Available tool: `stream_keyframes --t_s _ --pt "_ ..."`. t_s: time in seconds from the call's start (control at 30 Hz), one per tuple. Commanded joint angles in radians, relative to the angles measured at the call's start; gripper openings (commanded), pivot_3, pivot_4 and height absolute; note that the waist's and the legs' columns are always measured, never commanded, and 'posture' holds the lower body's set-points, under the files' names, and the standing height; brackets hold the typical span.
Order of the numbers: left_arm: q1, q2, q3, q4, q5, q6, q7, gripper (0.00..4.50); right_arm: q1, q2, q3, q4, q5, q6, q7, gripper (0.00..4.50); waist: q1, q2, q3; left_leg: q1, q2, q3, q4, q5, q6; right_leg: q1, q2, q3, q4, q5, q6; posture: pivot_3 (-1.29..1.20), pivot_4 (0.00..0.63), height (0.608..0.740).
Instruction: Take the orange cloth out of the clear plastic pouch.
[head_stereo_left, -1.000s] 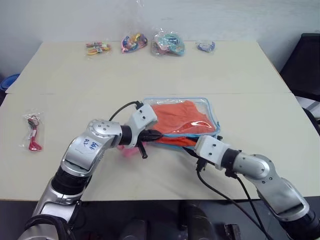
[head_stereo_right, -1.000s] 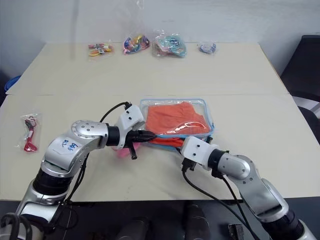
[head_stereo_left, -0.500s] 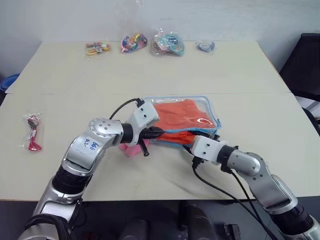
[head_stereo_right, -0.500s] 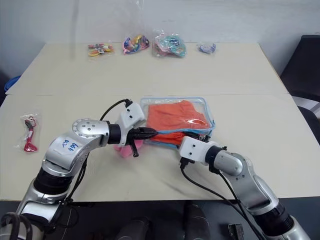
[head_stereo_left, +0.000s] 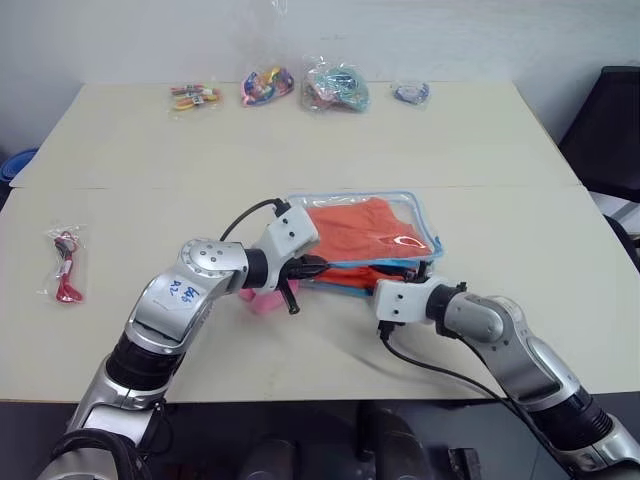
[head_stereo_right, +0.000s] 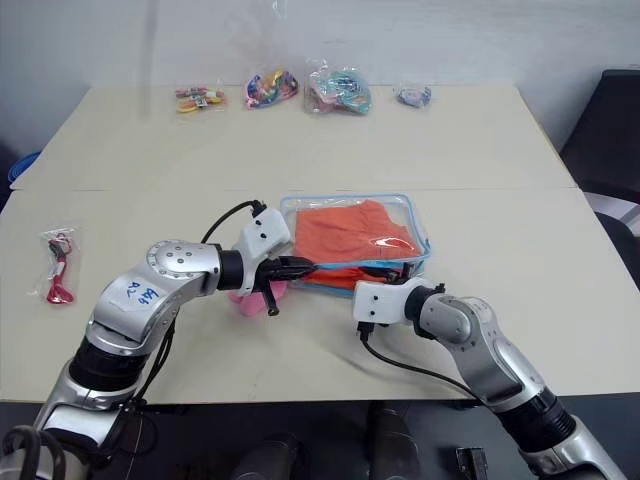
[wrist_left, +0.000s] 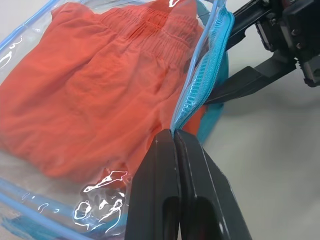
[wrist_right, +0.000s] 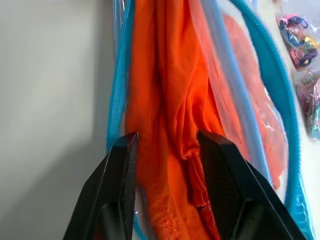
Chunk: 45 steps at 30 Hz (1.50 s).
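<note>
The clear plastic pouch (head_stereo_left: 424, 216) with light blue trim lies flat at the table's middle, and the orange cloth (head_stereo_left: 350, 228) is inside it. My left gripper (head_stereo_left: 312, 267) is shut on the blue zipper edge (wrist_left: 202, 75) at the pouch's near left corner and holds the mouth lifted apart. My right gripper (head_stereo_left: 370, 284) is open at the mouth. Its two fingers (wrist_right: 122, 165) stand on either side of a fold of the orange cloth (wrist_right: 170, 90), and that fold bulges out between the blue edges.
A pink plush toy (head_stereo_left: 262, 300) lies under my left wrist. Several small clear bags of colourful items (head_stereo_left: 336, 85) line the table's far edge. One more small bag (head_stereo_left: 66, 262) lies at the near left. A black chair (head_stereo_left: 610, 130) stands at the right.
My right gripper has rolled and pushed forward into the pouch's mouth, around the cloth fold. My left gripper has kept its grip on the zipper edge in place.
</note>
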Motion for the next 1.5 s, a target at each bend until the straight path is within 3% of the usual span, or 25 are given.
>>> stream_keyframes --t_s 0.03,0.27,0.67,1.07,1.17,1.33,1.5 --pt "-0.018 -0.003 0.015 -0.022 -0.007 -0.03 0.01 0.0 -0.016 0.005 -0.009 -0.012 -0.01 -0.025 0.019 1.93 0.0 0.0 0.0 0.0 0.0 0.0 0.0 0.0 0.0 0.0 0.0 0.0 0.0 0.0 0.0 0.0 0.15 0.74" --pt "-0.017 -0.013 0.019 -0.018 -0.004 -0.06 0.023 0.0 -0.047 0.005 -0.009 -0.006 -0.037 -0.043 0.049 1.93 0.0 0.0 0.0 0.0 0.0 0.0 0.0 0.0 0.0 0.0 0.0 0.0 0.0 0.0 0.0 0.0 0.15 0.74" --pt "-0.004 0.007 0.011 -0.011 0.006 -0.109 0.017 0.0 0.029 -0.003 -0.047 -0.042 -0.033 -0.039 0.07 1.93 0.0 0.0 0.0 0.0 0.0 0.0 0.0 0.0 0.0 0.0 0.0 0.0 0.0 0.0 0.0 0.0 0.15 0.74" --pt "-0.007 -0.007 0.008 -0.021 -0.001 -0.103 0.023 0.0 -0.077 0.04 0.0 0.084 -0.13 -0.072 0.027 1.93 -0.006 0.0 0.0 0.0 0.0 0.0 0.0 0.0 0.0 0.0 0.0 0.0 0.0 0.0 0.0 0.0 0.15 0.74" --pt "-0.01 -0.008 0.009 -0.019 -0.002 -0.102 0.025 0.0 -0.099 0.056 0.005 0.101 -0.152 -0.094 0.012 2.48 -0.012 0.0 0.0 0.0 0.0 0.0 0.0 0.0 -0.001 0.0 0.0 0.0 0.0 0.0 0.0 0.0 0.15 0.74" --pt "-0.006 -0.003 0.013 -0.02 -0.003 -0.102 0.025 0.0 -0.115 0.076 0.005 0.117 -0.182 -0.109 -0.004 4.15 -0.024 0.0 0.0 0.0 0.001 0.0 0.0 0.0 -0.001 0.0 0.0 0.0 0.0 0.0 0.0 0.0 0.15 0.74" --pt "0.001 -0.007 0.012 -0.032 -0.007 -0.097 0.027 0.0 -0.138 0.106 -0.004 0.133 -0.172 -0.096 0.004 4.15 -0.025 0.0 0.0 0.0 0.001 0.0 0.0 0.0 -0.002 0.0 0.0 0.0 0.0 0.0 0.0 0.0 0.15 0.74"
